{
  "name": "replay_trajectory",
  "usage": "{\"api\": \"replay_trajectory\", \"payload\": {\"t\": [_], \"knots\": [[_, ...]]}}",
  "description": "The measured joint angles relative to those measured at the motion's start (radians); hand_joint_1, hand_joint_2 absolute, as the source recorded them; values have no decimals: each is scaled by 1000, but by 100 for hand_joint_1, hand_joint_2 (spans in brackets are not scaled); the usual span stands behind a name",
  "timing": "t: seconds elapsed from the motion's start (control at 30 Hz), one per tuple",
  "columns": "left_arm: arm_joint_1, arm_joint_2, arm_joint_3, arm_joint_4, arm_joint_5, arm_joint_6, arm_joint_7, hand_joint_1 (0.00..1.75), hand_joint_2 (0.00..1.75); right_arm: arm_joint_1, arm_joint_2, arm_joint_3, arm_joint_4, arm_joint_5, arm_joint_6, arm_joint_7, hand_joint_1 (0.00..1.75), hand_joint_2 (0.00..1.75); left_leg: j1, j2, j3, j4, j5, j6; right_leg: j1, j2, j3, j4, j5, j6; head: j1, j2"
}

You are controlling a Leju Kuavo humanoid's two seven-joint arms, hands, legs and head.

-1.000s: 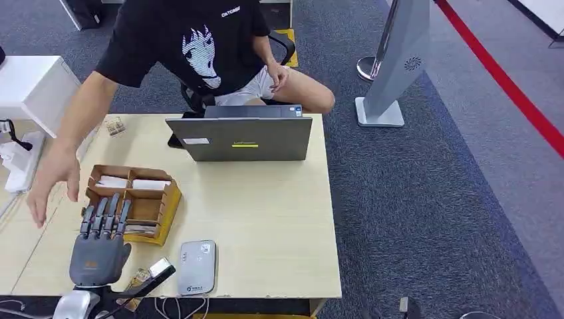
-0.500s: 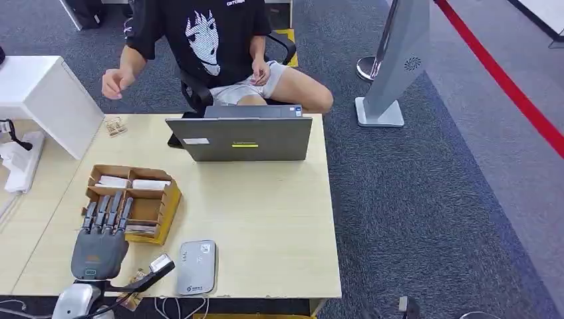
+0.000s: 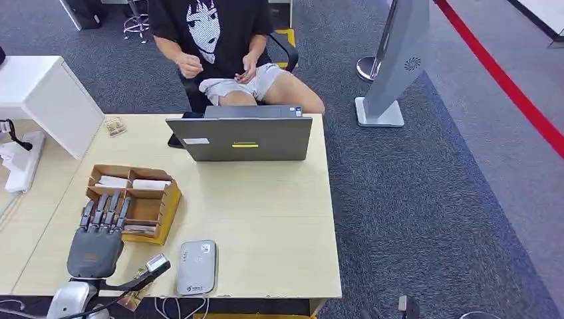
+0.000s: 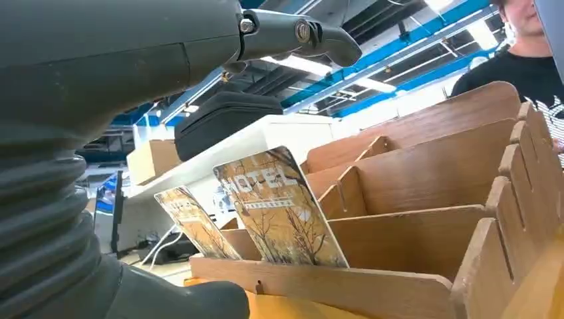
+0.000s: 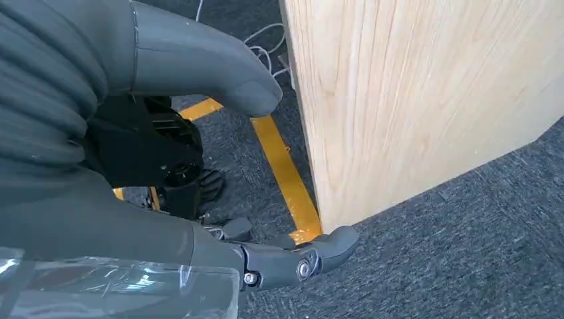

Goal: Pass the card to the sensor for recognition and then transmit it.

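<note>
My left hand (image 3: 96,239) hovers palm down at the table's near left corner. Its fingers (image 3: 106,211) stretch over the near end of the wooden card box (image 3: 171,199) and it holds nothing. In the left wrist view two "HOTEL" cards (image 4: 279,206) stand in the box's (image 4: 425,179) near slot, in front of the left hand (image 4: 133,60), between thumb and fingers but untouched. The grey card sensor (image 3: 197,267) lies flat just right of the hand. My right hand (image 5: 133,133) hangs empty, fingers apart, beside the table's side panel (image 5: 412,100).
A grey laptop (image 3: 243,138) stands at the back of the table (image 3: 266,212), and a person (image 3: 219,40) sits behind it with both hands by their lap. A white box (image 3: 40,93) sits at the left. A silver stand (image 3: 399,60) is on the carpet to the right.
The person's arm, which reached over the table's left side, has pulled back to their body. My left hand has drawn slightly back and left, still over the box.
</note>
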Motion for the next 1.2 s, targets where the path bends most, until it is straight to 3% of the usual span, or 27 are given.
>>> {"api": "replay_trajectory", "payload": {"t": [0.43, 0.47, 0.5, 0.53, 1.2], "knots": [[-1, 0, -18, 5, -1, -3, 0, 0, 175, 0, 0, 0, 0, 5, 0, 0, 0, 175, 0, 0, 0, 0, 0, 0, 0, 0, 0, 0, 0, 0, 0, 0], [-1, 0, -18, 5, -1, -3, 0, 24, 175, 0, 0, 0, 0, 6, 0, 0, 0, 175, 0, 0, 0, 0, 0, 0, 0, 0, 0, 0, 0, 0, 0, 0], [-2, 0, -19, 6, -1, -4, 0, 145, 175, -1, 0, 0, 0, 6, 0, 0, 0, 175, 0, 0, 0, 0, 0, 0, 0, 0, 0, 0, 0, 0, 0, 0], [-2, 0, -19, 6, 0, -5, 0, 171, 175, -1, 0, 0, 0, 6, 0, 0, 0, 175, 0, 0, 0, 0, 0, 0, 0, 0, 0, 0, 0, 0, 0, 0], [-9, 1, -26, 21, 40, 0, -24, 175, 175, -2, 0, 0, 0, 9, 1, 2, 0, 175, 0, 0, 0, 0, 0, 0, 0, 0, 0, 0, 0, 0, 0, 0]]}}
